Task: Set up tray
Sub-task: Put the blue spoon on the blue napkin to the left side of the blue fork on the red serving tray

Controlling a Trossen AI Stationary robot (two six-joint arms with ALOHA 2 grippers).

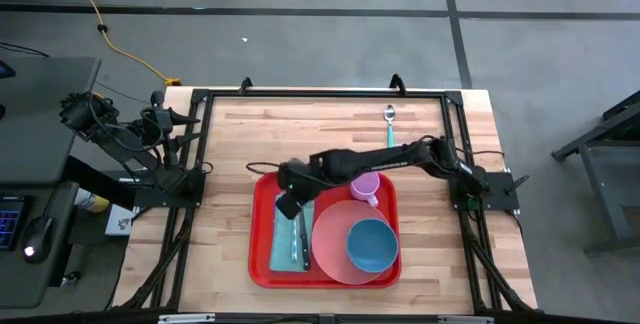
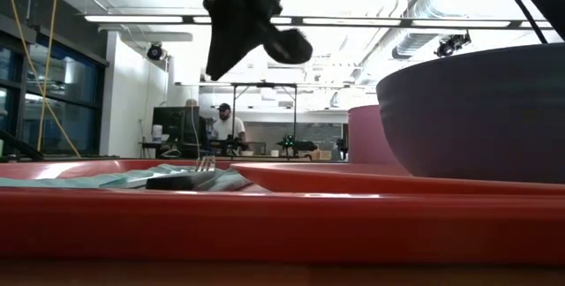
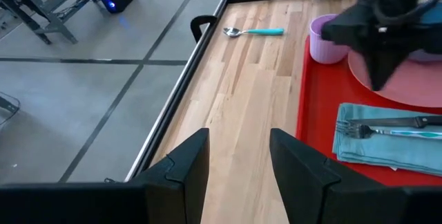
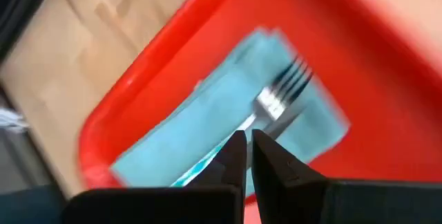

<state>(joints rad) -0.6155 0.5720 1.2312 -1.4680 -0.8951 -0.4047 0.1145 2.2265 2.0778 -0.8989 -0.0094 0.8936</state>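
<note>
The red tray (image 1: 262, 264) lies on the wooden table. On its left part a teal napkin (image 1: 283, 249) lies flat, with a fork (image 4: 283, 92) and a dark-handled knife (image 3: 400, 120) resting on top. My right gripper (image 4: 243, 148) hangs above the napkin's far end with its fingers shut and nothing between them. In the low view my right gripper (image 2: 252, 30) is well clear of the tray. My left gripper (image 3: 238, 162) waits open at the table's left edge.
A round pink plate (image 1: 335, 244) carrying a blue bowl (image 1: 372, 246) fills the tray's right part. A lilac cup (image 1: 365, 186) stands at its far right corner. A teal-handled spoon (image 1: 390, 119) lies on bare wood near the far edge. A person shows far behind the table.
</note>
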